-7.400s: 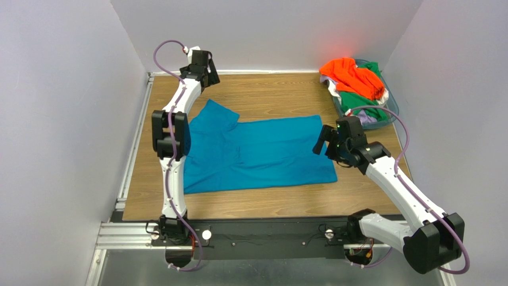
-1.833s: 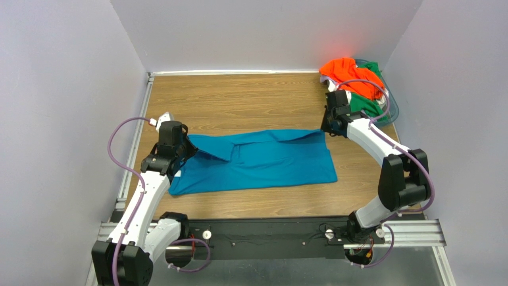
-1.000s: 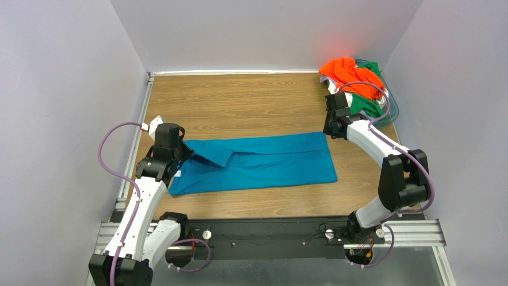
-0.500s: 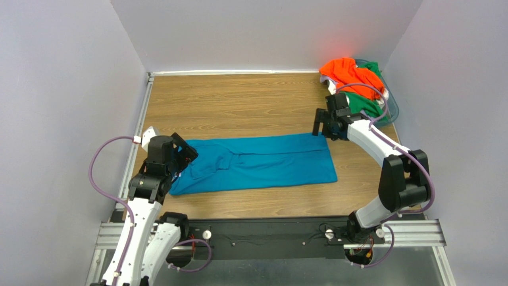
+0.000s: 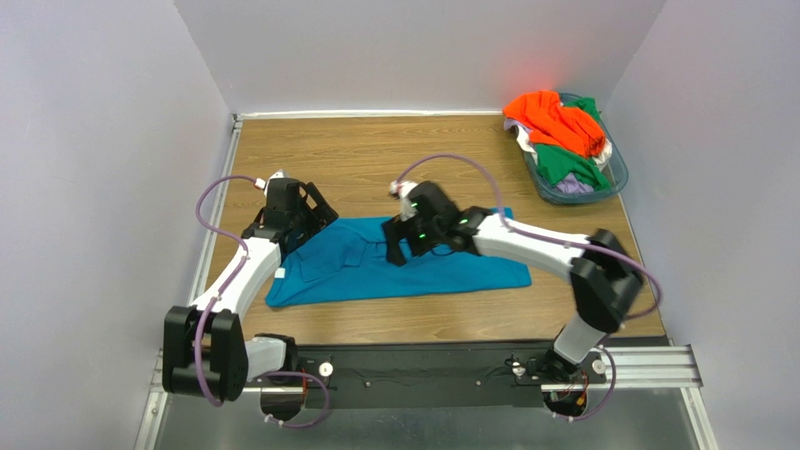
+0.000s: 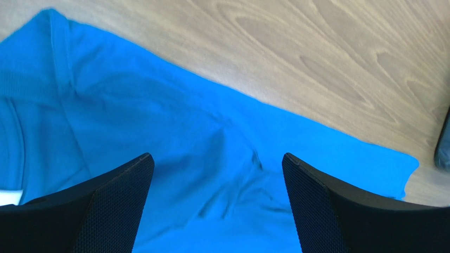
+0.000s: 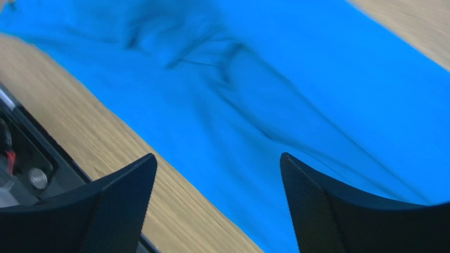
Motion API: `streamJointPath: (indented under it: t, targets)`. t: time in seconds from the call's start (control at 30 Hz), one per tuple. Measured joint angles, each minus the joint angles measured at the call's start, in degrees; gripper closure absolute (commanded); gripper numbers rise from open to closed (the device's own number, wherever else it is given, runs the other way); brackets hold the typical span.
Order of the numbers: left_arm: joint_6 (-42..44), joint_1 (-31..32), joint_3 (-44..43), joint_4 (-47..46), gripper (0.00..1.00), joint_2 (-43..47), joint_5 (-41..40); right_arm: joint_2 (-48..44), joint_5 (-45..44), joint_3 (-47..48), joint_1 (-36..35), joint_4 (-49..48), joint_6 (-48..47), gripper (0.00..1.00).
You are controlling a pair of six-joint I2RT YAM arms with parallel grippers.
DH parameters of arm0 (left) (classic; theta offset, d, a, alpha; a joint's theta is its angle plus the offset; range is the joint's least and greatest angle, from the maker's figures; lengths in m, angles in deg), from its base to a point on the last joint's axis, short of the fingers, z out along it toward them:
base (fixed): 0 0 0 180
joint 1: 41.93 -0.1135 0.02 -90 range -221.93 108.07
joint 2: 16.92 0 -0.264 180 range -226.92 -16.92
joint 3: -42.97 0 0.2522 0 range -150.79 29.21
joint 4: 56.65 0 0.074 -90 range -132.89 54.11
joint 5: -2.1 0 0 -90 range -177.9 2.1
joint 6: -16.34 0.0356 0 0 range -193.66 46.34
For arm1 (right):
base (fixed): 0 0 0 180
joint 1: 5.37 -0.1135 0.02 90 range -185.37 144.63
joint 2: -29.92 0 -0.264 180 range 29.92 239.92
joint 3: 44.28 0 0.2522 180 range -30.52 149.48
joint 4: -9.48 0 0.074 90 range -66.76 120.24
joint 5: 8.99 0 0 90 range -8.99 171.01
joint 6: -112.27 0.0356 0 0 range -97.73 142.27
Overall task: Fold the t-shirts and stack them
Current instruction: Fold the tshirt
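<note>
The teal-blue t-shirt [image 5: 413, 262] lies folded lengthwise as a long strip across the middle of the wooden table, its white neck label [image 5: 281, 273] at the left end. My left gripper [image 5: 315, 217] is open and empty above the shirt's upper left edge; its wrist view shows blue cloth [image 6: 174, 158] between the spread fingers. My right gripper [image 5: 399, 246] is open and empty over the shirt's middle; its wrist view shows wrinkled blue cloth [image 7: 296, 105] and the table beside it. Orange [image 5: 554, 122], green [image 5: 568, 167] and pale [image 5: 575, 187] shirts lie heaped in the basket.
A clear bluish plastic basket [image 5: 612, 183] stands at the back right corner. Grey walls close the table on three sides. The black rail [image 5: 423, 361] with the arm bases runs along the near edge; a part of it shows in the right wrist view [image 7: 21, 163].
My right arm has swung from the shirt's far right corner to over its middle. My left gripper has moved up and right to the shirt's upper left edge. The shirt lies still.
</note>
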Motion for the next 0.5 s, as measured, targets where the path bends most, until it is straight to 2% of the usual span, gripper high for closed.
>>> streamJointPath:
  t: [0.03, 0.1, 0.13, 0.3, 0.5]
  targets:
    - [0.1, -0.4, 0.1, -1.4, 0.02, -1.0, 0.3, 2.3, 0.1, 1.3, -1.7, -0.6, -0.6, 0.17]
    - [0.5, -1.7, 0.6, -4.3, 0.02, -2.8, 0.9, 8.2, 0.3, 5.4, -5.1, -1.4, -1.7, 0.21]
    - [0.7, -2.6, 0.7, -5.4, 0.02, -3.5, 1.3, 12.2, 0.2, 8.1, -6.6, -2.2, -2.4, 0.27]
    - [1.3, -6.5, 1.5, -10.6, 0.02, -8.2, 3.1, 22.5, 0.2, 15.5, -8.6, -3.1, -3.3, 0.45]
    - [1.6, -7.5, 3.1, -14.5, 0.02, -13.6, 6.9, 26.1, 0.3, 20.7, -9.0, -3.4, -3.2, 0.5]
